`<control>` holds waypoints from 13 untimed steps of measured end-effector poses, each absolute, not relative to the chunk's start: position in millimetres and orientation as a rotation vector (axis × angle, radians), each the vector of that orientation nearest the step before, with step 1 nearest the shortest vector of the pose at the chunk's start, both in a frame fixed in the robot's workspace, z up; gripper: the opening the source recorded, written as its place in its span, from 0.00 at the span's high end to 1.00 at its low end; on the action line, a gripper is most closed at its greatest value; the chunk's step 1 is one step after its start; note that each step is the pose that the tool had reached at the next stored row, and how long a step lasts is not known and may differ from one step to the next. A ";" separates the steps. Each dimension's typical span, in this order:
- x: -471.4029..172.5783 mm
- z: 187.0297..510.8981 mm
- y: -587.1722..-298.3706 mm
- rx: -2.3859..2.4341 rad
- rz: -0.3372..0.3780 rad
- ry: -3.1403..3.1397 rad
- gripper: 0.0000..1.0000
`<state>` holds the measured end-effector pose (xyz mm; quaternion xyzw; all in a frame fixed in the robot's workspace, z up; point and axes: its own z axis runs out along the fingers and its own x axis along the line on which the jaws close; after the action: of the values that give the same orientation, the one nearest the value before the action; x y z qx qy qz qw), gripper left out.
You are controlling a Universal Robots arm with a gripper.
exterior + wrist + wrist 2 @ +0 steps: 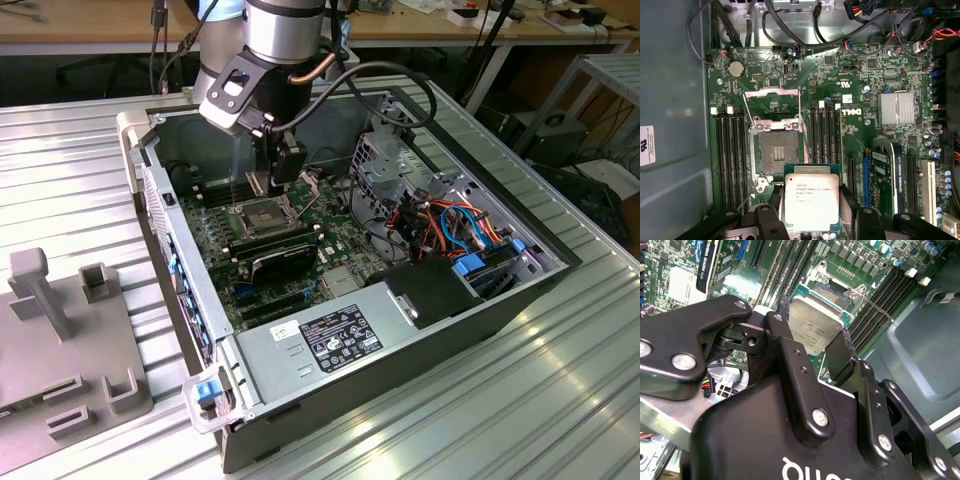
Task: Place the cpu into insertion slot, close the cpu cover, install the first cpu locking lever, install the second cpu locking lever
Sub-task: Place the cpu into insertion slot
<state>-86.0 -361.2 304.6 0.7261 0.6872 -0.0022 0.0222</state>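
My gripper (pixel 810 202) is shut on the cpu (pixel 810 195), a silver-topped square chip held by its two side edges between the black fingers (pixel 847 200). In the first wrist view the chip hangs above the green board, just beside the insertion slot (pixel 776 152), whose dark contact field lies bare. The cpu cover (pixel 772 92) stands swung open on the slot's far side, with thin wire levers along both sides. The second wrist view has the cpu (pixel 815 325) in the gripper (pixel 812 332) over the slot (pixel 832 290). In the exterior view the gripper (pixel 272 180) hovers over the slot (pixel 262 212).
Black memory slots (pixel 732 155) flank the socket on both sides. A finned heatsink (pixel 896 107), a graphics card (pixel 285 262), cable bundles (pixel 455 225) and the power supply (pixel 330 335) fill the open case. A grey fixture block (pixel 70 330) sits at the exterior view's left.
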 end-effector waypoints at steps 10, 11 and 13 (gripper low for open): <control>-85.9 303.5 -361.2 2.250 -0.006 2.129 0.46; -85.9 303.5 -361.2 2.249 -0.006 2.129 0.46; -86.0 303.5 -361.2 2.250 -0.006 2.129 0.46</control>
<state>-86.0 -361.2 303.5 0.7261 0.6872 -0.0020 0.0221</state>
